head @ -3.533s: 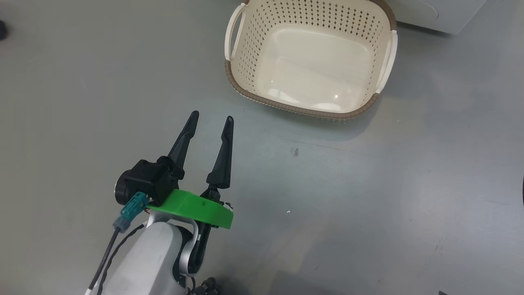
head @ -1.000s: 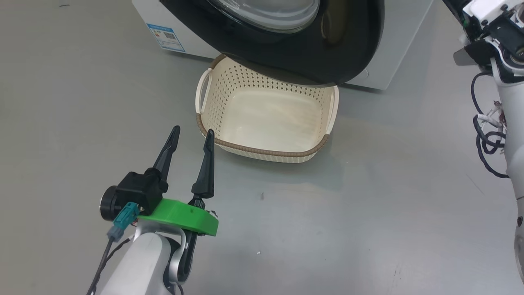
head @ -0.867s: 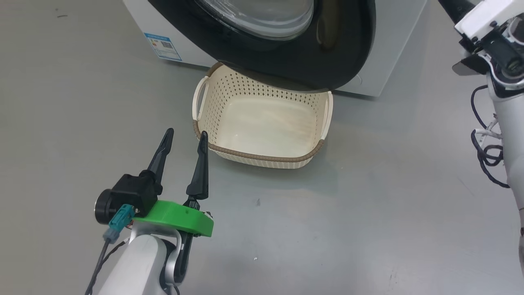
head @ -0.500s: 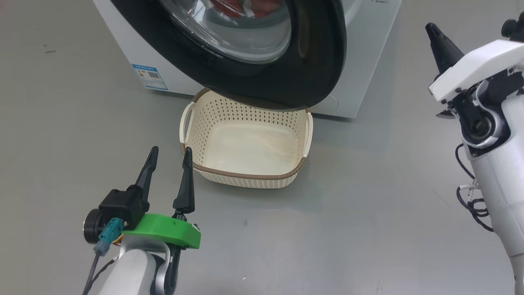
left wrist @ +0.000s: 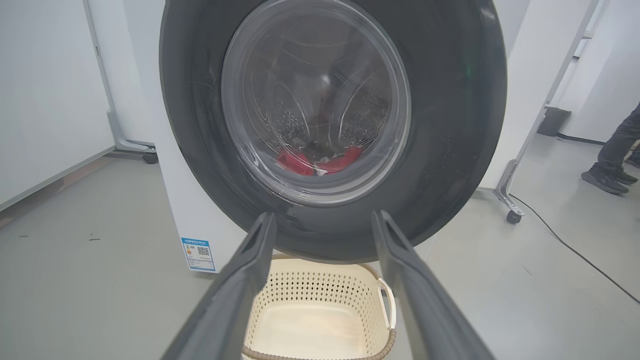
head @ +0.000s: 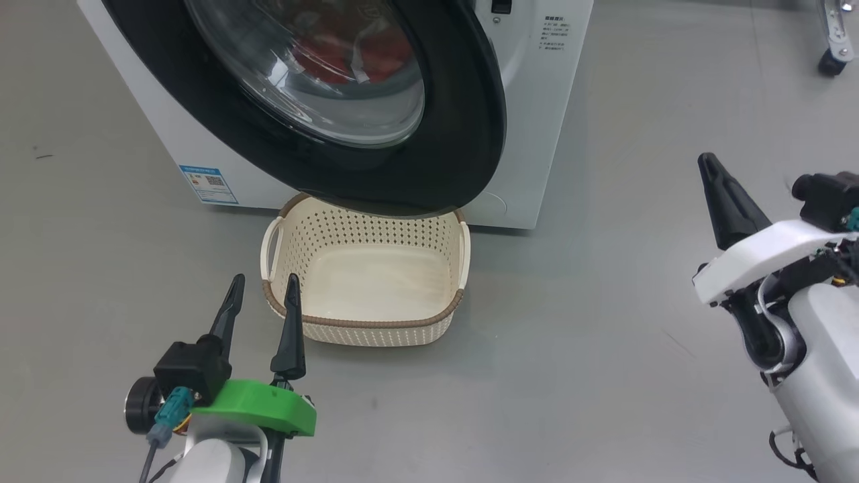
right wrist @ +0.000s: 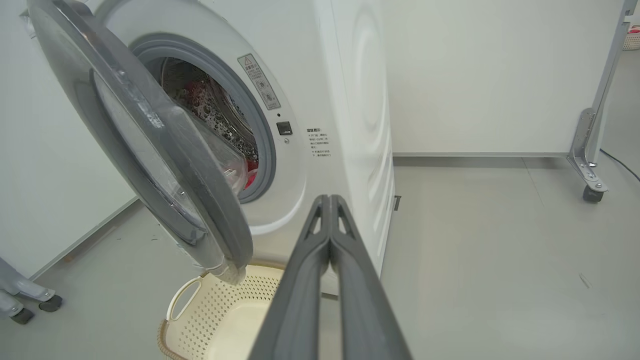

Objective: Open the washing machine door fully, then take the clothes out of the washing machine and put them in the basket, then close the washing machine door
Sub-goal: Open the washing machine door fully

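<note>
The white washing machine [head: 537, 100] stands at the top of the head view. Its black-rimmed washing machine door [head: 470, 134] hangs partly open, out over the far edge of the cream basket [head: 362, 323] on the floor. Red clothes [head: 349, 54] show through the glass, lying in the drum [right wrist: 215, 115]. My left gripper [head: 264, 280] is open and empty, just left of the basket's near corner, pointing at the door [left wrist: 325, 100]. My right gripper [head: 706, 161] is shut and empty, right of the machine and well apart from it. The right wrist view looks at the door's edge [right wrist: 150, 140].
Grey floor lies all around the basket. A blue sticker [head: 208, 184] marks the washer's lower left front. A wheeled frame leg [right wrist: 590, 150] stands right of the machine. A person's foot [left wrist: 612, 177] shows at the far right. White walls stand behind.
The head camera has tilted up, so the washer, door and basket sit lower in the view and the drum's red clothes now show. The right gripper shows lower. Neither gripper's state has changed.
</note>
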Tool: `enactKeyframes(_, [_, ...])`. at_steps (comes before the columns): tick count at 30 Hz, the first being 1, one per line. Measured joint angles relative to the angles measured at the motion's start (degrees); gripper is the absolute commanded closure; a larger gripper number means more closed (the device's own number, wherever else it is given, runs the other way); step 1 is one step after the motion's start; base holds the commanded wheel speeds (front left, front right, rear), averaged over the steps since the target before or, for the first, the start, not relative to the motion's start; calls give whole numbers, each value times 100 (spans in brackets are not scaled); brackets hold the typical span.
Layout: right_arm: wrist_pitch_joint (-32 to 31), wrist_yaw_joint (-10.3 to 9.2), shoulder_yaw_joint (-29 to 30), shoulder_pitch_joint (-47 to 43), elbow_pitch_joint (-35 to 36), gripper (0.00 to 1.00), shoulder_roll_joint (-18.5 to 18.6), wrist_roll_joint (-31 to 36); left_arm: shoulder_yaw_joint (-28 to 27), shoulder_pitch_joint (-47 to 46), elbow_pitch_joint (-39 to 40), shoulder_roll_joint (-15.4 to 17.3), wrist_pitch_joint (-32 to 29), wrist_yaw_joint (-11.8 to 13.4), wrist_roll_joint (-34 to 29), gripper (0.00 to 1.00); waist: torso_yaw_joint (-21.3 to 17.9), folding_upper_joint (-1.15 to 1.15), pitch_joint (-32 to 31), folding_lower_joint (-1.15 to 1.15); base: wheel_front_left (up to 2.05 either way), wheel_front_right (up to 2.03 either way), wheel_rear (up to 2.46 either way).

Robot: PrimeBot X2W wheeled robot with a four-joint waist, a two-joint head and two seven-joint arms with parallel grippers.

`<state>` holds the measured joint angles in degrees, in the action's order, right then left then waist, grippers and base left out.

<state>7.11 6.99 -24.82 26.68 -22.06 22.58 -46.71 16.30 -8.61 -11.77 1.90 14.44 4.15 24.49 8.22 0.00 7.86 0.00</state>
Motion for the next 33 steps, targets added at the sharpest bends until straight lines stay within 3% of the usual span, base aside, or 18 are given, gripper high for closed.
enactKeyframes(3, [223,-10,12,-292,114,97,-48,16,-22,79,27,2,0,-42,-45,0,-56,0,-53,0,0,0,0])
enactKeyframes(5, [428,-107,33,-458,160,55,-75,99,-51,100,40,2,0,-44,-57,0,-82,0,-74,0,0,0,0])
enactKeyframes(6, [530,-165,35,-526,188,12,-73,174,-71,102,53,2,0,-47,-62,0,-94,0,-83,0,0,0,0])
enactKeyframes(7, [603,-212,33,-582,218,0,-67,254,-101,105,73,2,0,-47,-79,0,-106,0,-89,0,0,0,0])
enactKeyframes(14, [690,-564,274,-1132,366,0,-183,339,-120,122,104,5,0,-100,-115,0,-152,0,-102,0,0,0,0])
enactKeyframes(27, [692,-769,391,-1705,842,0,-324,536,-185,161,141,5,0,-143,-157,0,-213,0,-25,0,0,0,0])
enactKeyframes(33, [708,-773,454,-1817,1050,0,-398,714,-238,162,144,5,0,-144,-157,0,-227,0,-11,0,0,0,0])
